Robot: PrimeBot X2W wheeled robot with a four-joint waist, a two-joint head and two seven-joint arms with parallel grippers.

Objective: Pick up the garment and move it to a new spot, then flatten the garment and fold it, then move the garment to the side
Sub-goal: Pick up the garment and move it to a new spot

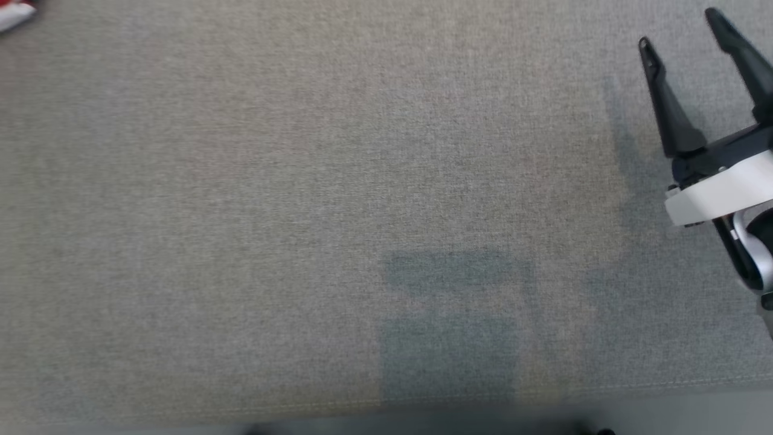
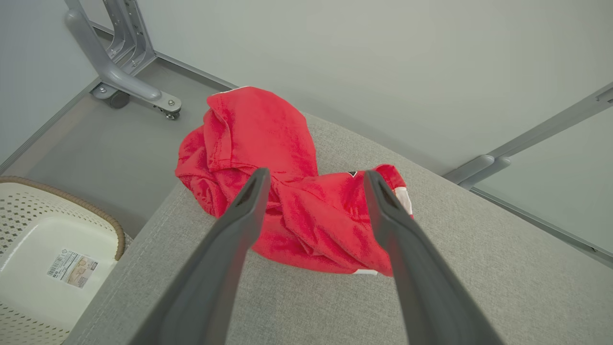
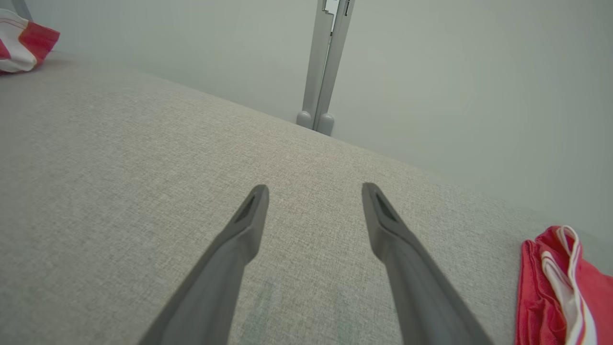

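Both tools wide open and empty; red garment bunched at the bench corner.
The left tool point(image 2: 316, 175) points at the crumpled red garment point(image 2: 268, 129), which lies on a corner of the grey bench point(image 2: 479, 268) above a white basket point(image 2: 48, 249). The right tool point(image 1: 679, 28), fingers spread, hangs over bare grey cloth.

A grey woven fabric surface point(image 1: 241, 211) is recorded, and a stitched seam is noted along its near edge. A plain pale grey-green wall point(image 2: 383, 57) is seen beyond the far edge, with a vertical grey post point(image 3: 325, 62) set against it. Off one corner, grey floor point(image 2: 96, 153) is observed, on which a castered metal frame leg point(image 2: 119, 81) and a white perforated basket point(image 2: 28, 211) with a brown rim are stood. Light is noted as even and diffuse.
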